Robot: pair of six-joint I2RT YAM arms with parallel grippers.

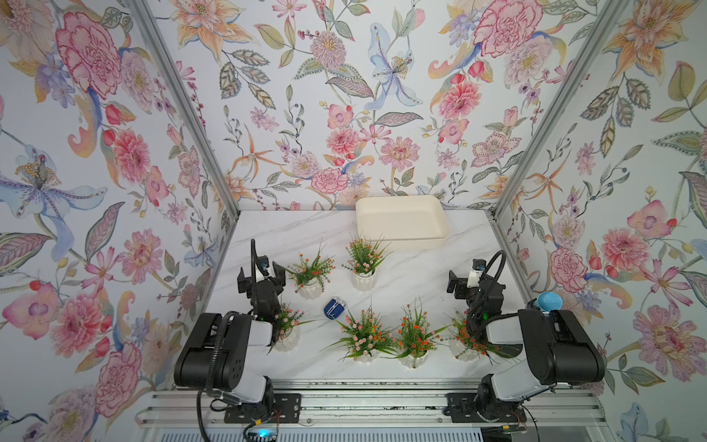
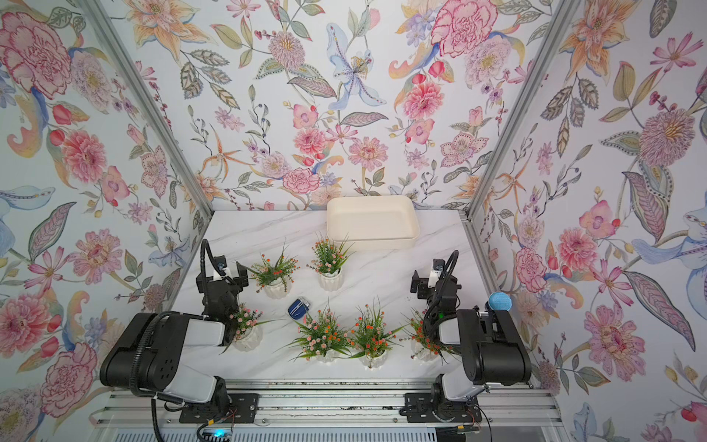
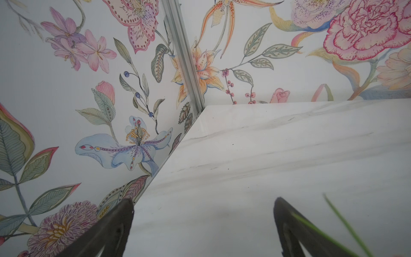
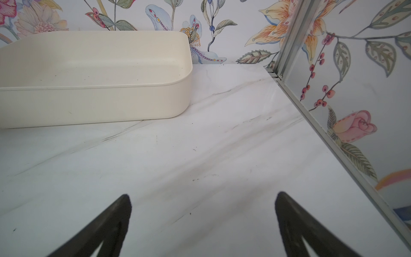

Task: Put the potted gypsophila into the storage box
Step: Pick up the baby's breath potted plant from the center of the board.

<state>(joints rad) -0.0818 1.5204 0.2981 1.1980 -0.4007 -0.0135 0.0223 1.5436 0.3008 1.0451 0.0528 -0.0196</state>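
Nearest the lens, an aluminium rail (image 1: 367, 411) carries the bases of my left arm (image 1: 214, 356) and right arm (image 1: 562, 344). Beyond it lies the white marbled worktop (image 1: 413, 275), walled on three sides by flowered wallpaper (image 1: 344, 95). My left tool (image 1: 261, 276) hangs over the worktop's left side, spread wide and empty; its wrist view shows the dark fingertips (image 3: 124, 213) well apart over bare marble, a green blade (image 3: 311, 226) crossing one of them. My right tool (image 1: 465, 281) hangs over the right side, likewise wide and empty. All six potted gypsophila (image 2: 323, 338) stand upright on the worktop, outside the storage box (image 1: 405, 242), which sits at the back of the worktop, right of centre, by the back wall; its floor is bare in the right wrist view. Back row: the back-left pot (image 1: 310, 290), orange-red flowers, just beside my left tool; the back-right pot (image 1: 363, 281), pink flowers, near the box's front wall. Front row, from my left: the first front pot (image 1: 287, 338), pink, partly hidden under my left arm; the second front pot (image 1: 363, 338), mostly pink; the third front pot (image 1: 415, 338), orange-red; the fourth front pot (image 1: 461, 350), orange-red, partly hidden behind my right arm. Sprigs of the second and third overlap in both top views. A small dark-blue and white gadget (image 1: 334, 309) lies on the worktop between the two rows, near the second front pot's sprigs.
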